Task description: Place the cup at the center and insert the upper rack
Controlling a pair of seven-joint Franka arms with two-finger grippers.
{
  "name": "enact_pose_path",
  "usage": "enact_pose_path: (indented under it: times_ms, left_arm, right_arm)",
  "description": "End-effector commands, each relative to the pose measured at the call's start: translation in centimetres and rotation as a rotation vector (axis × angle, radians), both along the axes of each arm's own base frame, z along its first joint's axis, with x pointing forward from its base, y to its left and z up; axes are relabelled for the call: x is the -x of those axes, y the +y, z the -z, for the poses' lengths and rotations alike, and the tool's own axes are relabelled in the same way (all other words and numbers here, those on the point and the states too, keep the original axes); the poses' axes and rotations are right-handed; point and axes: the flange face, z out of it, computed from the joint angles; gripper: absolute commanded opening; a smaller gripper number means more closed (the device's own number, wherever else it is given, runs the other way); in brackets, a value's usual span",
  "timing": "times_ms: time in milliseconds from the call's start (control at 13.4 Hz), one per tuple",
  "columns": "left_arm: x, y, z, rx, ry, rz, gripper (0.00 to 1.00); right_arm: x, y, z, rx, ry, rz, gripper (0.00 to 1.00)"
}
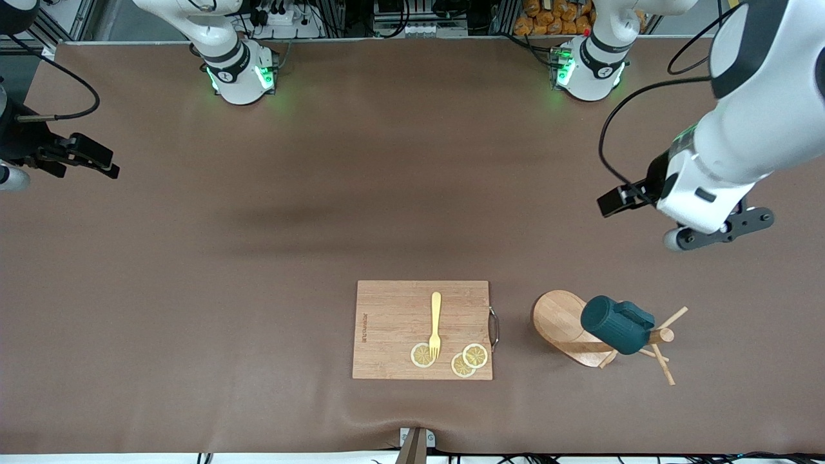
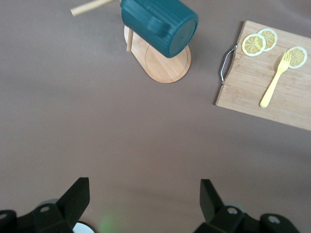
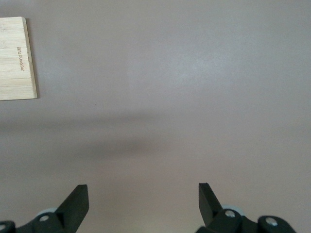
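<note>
Cutting board (image 1: 422, 329) nearest; beside it, toward the left arm's end, the cup (image 1: 615, 324) hangs on the upper rack (image 1: 567, 327), hiding its post. Brown worktop (image 1: 258, 258). Left pincer (image 2: 141, 204) and right pincer (image 3: 143, 204) hover agape, empty.

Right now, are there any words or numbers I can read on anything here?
Cutting board: a small line of print runs along its edge toward the right arm's end, also seen in the right wrist view, too small to read.
Teal cup, mug tree, yellow fork, lemon slices: no writing visible.
</note>
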Motion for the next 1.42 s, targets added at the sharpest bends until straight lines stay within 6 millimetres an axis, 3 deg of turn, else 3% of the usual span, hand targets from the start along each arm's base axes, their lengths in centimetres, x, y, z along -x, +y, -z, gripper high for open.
enact_pose_path:
  times_ms: [0,374,673,823,973,1122,1197,1347]
  left_arm:
    - [1.8,2.5,-2.5,-0.006,-0.028,0.011,1.00]
    - [4.3,7.3,-5.3,0.018,-0.061,0.061,1.00]
    - [6.2,9.8,-4.9,-0.027,-0.087,0.180,1.00]
    - [7.6,9.2,-4.4,-0.024,-0.112,0.219,1.00]
    - [7.8,8.4,-4.5,-0.031,-0.114,0.249,1.00]
    - [7.6,9.6,-4.2,-0.033,-0.108,0.263,1.00]
    - [7.5,10.1,-4.2,-0.030,-0.106,0.289,1.00]
    - [7.8,10.3,-4.3,-0.031,-0.106,0.292,1.00]
  right_arm:
    - [0.1,-0.3,-0.6,0.004,-0.014,0.016,1.00]
    - [0.6,-1.2,-0.6,0.002,0.015,0.030,1.00]
    - [0.6,-1.6,-0.8,0.002,0.013,0.039,1.00]
    - [0.6,-2.3,-0.9,-0.003,0.010,0.054,1.00]
    - [0.7,-2.6,-1.0,0.003,0.012,0.049,1.00]
    - [1.1,-2.8,-1.0,0.001,0.051,0.046,1.00]
    - [1.1,-1.9,-2.1,0.001,0.034,0.027,1.00]
    - [1.0,-1.3,-2.4,-0.005,0.031,0.024,1.00]
